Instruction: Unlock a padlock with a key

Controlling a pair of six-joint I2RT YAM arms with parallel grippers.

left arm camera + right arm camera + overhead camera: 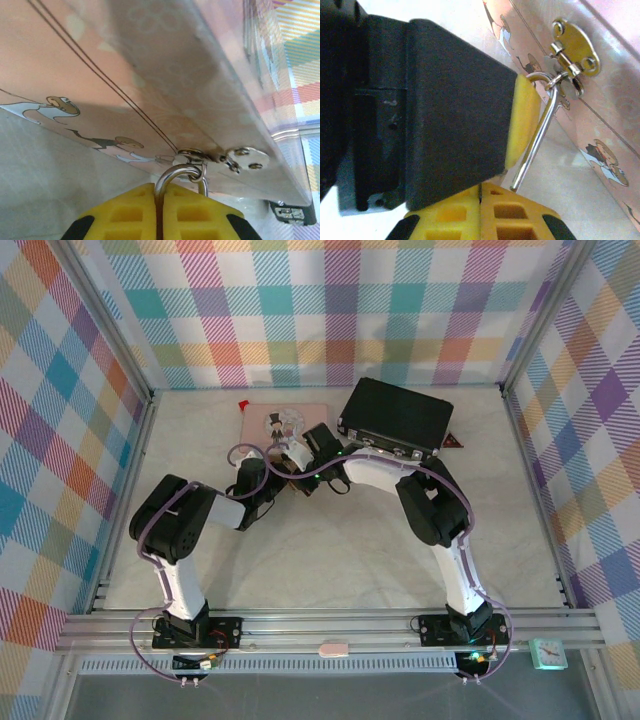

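My right pincer [480,192] is clamped tight just beside the padlock [535,135], and whether the key is pinched in there I can't tell. The left pincer [160,190] is closed on the padlock, a leg of the shackle between the pads, the rest of the shackle [175,168] poking out through the hasp [572,47] on the pink box [615,115]. Its long leg runs from the hasp straight at my right tips, so I reckon right goes in along that line.

Lab test cell; plaid walls [330,300], aluminium frame [330,625].
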